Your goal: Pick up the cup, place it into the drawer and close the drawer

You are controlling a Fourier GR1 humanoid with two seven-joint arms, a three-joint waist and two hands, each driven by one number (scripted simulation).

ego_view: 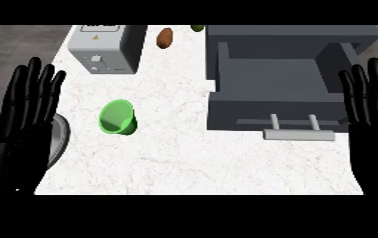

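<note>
A green cup point(117, 117) stands upright on the white marble counter, left of centre. To its right a dark grey drawer point(277, 89) is pulled open, with a pale grey handle point(298, 132) at its front; nothing shows inside it. My left hand point(26, 113) rests open at the left edge, fingers up, well left of the cup. At the right edge my right hand point(363, 113) rests open as well, just beside the drawer's right wall. Neither hand touches anything.
A grey toaster point(105, 48) stands at the back left. A brown potato-like item point(165, 37) and a small green item point(198, 28) lie at the back. A dark round rim point(60, 142) shows at the counter's left edge.
</note>
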